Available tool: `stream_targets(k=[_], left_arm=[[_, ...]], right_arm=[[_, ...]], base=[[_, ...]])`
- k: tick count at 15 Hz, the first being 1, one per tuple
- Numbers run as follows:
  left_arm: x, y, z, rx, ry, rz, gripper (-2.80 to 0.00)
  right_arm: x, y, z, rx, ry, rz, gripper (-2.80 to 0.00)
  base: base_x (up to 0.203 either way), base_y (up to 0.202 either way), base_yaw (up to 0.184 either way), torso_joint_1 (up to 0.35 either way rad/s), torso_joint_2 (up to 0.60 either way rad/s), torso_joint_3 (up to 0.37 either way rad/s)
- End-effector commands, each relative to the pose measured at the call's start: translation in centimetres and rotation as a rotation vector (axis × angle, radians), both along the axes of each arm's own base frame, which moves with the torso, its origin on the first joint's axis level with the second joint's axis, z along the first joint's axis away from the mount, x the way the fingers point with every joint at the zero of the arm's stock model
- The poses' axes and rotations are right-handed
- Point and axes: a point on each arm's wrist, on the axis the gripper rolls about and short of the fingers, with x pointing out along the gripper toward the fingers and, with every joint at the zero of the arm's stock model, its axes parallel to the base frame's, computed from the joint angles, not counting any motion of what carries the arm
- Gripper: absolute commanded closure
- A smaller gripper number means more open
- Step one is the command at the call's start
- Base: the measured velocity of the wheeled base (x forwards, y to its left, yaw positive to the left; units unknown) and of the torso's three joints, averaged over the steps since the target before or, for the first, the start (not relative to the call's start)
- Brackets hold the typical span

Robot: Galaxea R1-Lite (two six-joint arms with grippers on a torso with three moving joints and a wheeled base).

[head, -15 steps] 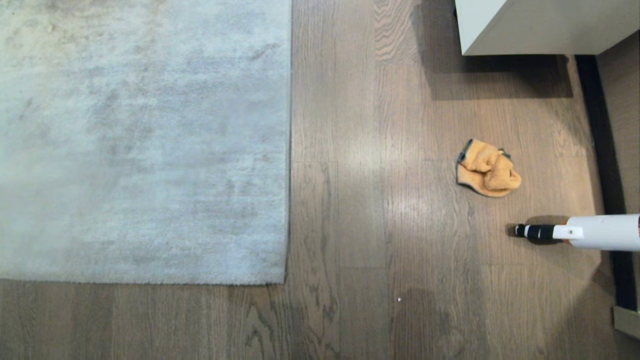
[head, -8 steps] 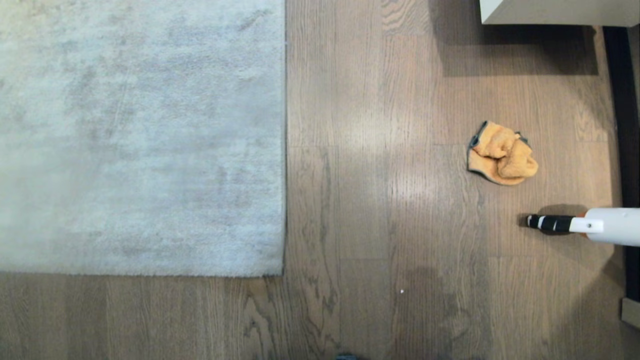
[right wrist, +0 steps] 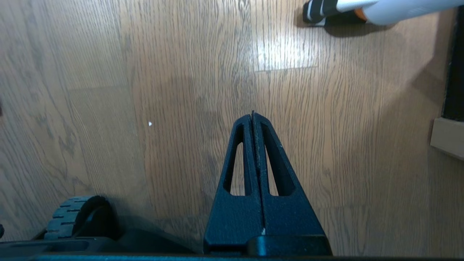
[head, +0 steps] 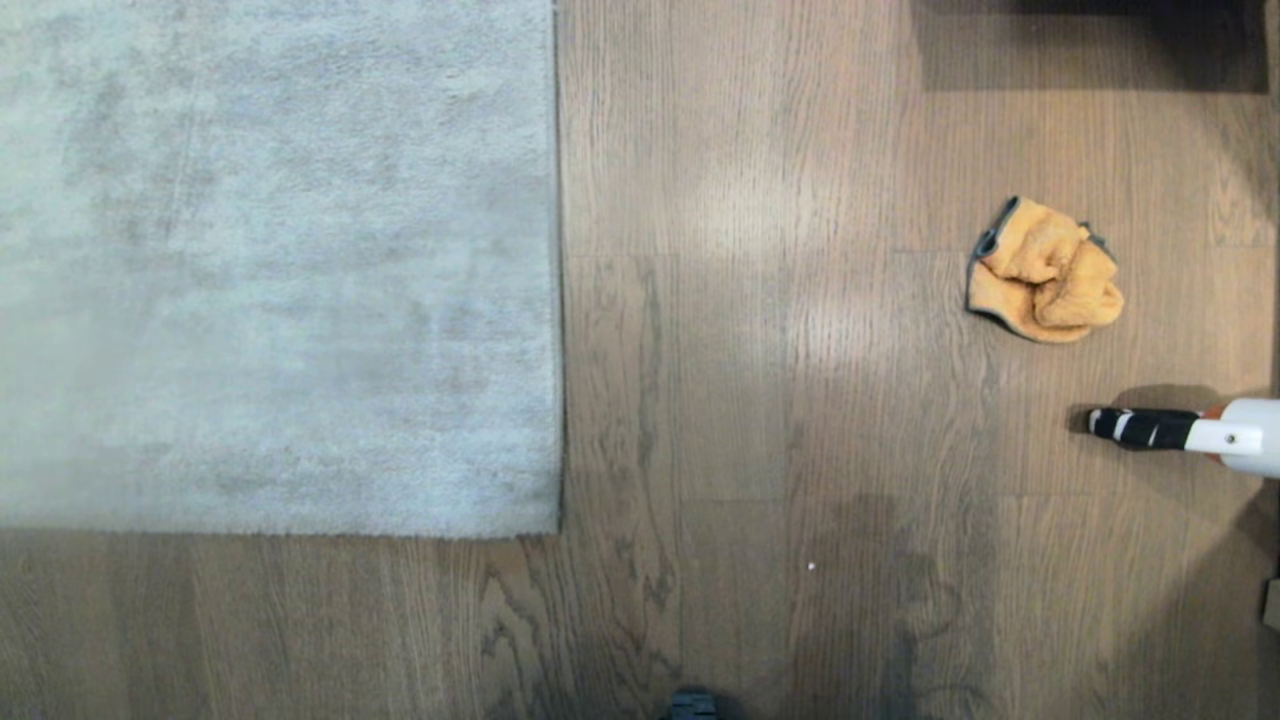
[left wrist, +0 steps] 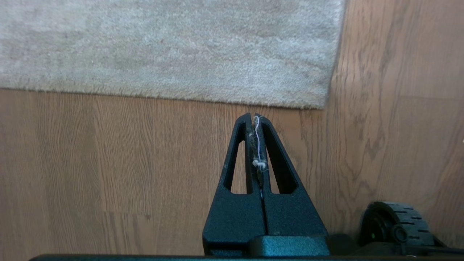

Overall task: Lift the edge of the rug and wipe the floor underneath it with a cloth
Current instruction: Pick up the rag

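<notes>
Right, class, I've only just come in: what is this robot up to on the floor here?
Nothing is being handled yet. The rug edge lies flat on the floor, and the orange cloth sits crumpled on the planks well to the rug's right, untouched. Near it lies a white tube with a black-and-white striped tip. The left gripper is shut and empty above bare floor just short of the rug's corner; the right gripper is shut and empty over bare planks. Lifting and wiping have not begun.
</notes>
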Motion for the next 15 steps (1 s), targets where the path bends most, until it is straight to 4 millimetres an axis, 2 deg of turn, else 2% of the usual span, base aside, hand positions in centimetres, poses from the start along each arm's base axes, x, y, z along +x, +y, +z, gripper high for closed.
stream_targets(k=[1,12,15], left_arm=[[0.0,0.0,0.0,-0.001,0.0,0.001,0.0],[0.0,0.0,0.0,-0.001,0.0,0.001,0.0],[0.0,0.0,0.0,-0.001,0.0,0.001,0.0]], right_arm=[[0.01,0.0,0.0,0.0,0.001,-0.001,0.0],[0.01,0.0,0.0,0.0,0.001,0.0,0.0],[0.01,0.0,0.01,0.0,0.0,0.0,0.0]], base=[[0.0,0.0,0.0,0.001,0.0,-0.196],[0.0,0.0,0.0,0.001,0.0,-0.198],[0.0,0.0,0.0,0.004,0.01,-0.082]])
